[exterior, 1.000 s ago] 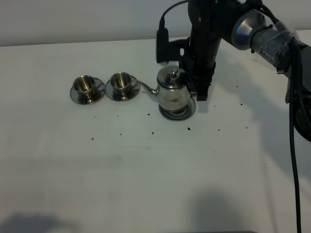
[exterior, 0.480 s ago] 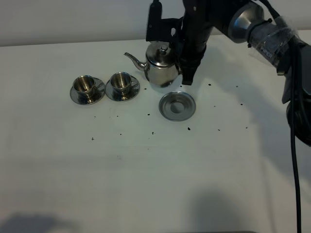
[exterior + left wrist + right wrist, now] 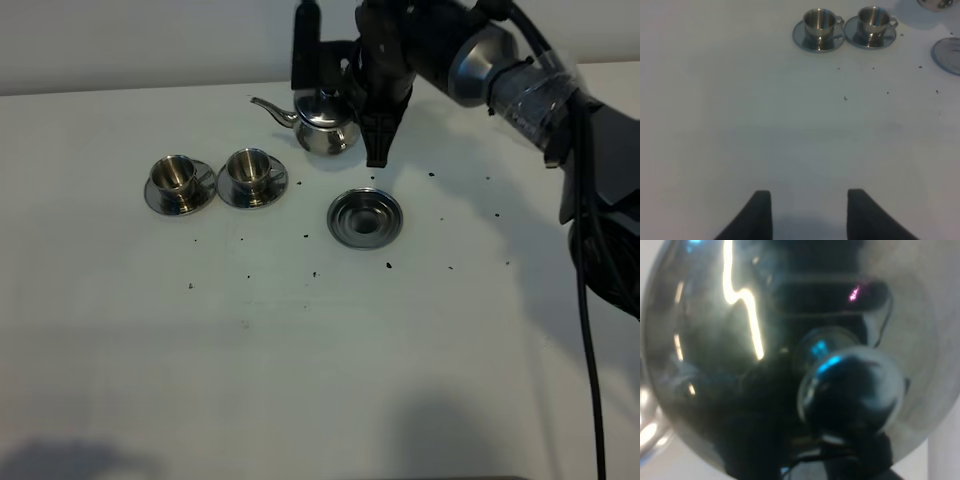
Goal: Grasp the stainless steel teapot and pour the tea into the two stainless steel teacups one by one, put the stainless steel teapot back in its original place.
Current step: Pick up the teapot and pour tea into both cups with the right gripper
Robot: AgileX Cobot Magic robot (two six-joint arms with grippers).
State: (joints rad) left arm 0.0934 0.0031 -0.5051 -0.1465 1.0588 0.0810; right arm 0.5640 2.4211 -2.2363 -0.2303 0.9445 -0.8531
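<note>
While the right gripper [image 3: 372, 125] is clamping the stainless steel teapot [image 3: 322, 128] at its handle side, the pot is hanging clear of the table [image 3: 300, 360], behind the coaster [image 3: 365, 217], spout pointing toward the 2 teacups [image 3: 248, 167]. The left gripper [image 3: 810, 216] is hovering with fingers spread, holding nothing.

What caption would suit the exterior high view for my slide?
Right tool holds the steel teapot clear of its coaster, spout turned toward the side where the two teacups stand.
</note>
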